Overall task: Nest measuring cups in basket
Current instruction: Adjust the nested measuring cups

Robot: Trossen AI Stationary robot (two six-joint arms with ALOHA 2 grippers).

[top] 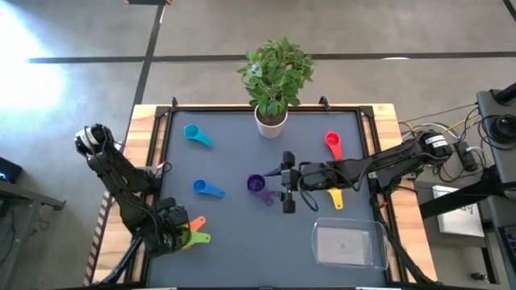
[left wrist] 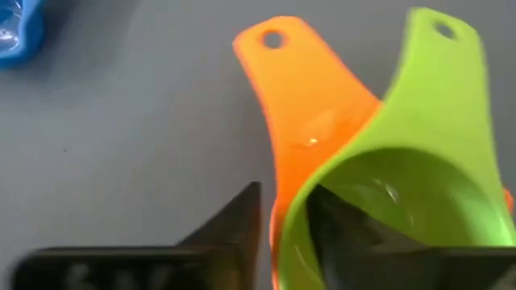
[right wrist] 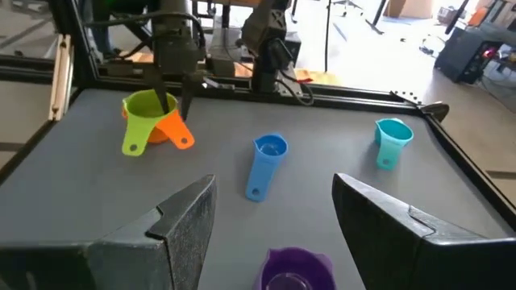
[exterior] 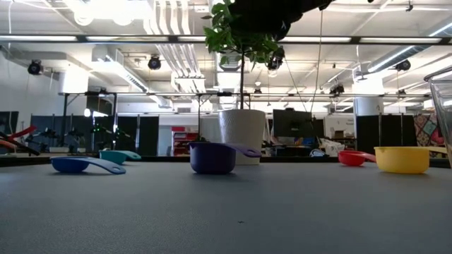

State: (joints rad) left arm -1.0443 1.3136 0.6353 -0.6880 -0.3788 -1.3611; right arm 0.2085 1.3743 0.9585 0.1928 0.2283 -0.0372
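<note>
A green cup (left wrist: 403, 185) sits nested in an orange cup (left wrist: 298, 105) at the table's near left. My left gripper (top: 177, 234) reaches down onto them, closing on their walls. My right gripper (top: 287, 190) hangs open over the table's middle, just right of the purple cup (top: 256, 185), with nothing between its fingers. The blue cup (top: 208, 188), teal cup (top: 196, 134) and red cup (top: 332, 143) stand on their bases on the mat. The yellow cup (top: 335, 198) lies partly under the right arm. The clear basket (top: 348, 244) sits at the near right. My left gripper has one finger (left wrist: 355, 238) inside the green cup's bowl and the other (left wrist: 238, 221) outside the orange cup, closing on the two nested walls (left wrist: 289, 217) at the side of the bowls. The fingers come steeply from above. Both cups rest on the mat, handles pointing away from the gripper.
A white plant pot (top: 272, 121) with a leafy plant stands at the far middle of the table. A raised frame rims the dark mat (top: 242, 242), and bare mat lies between the nested cups and the basket.
</note>
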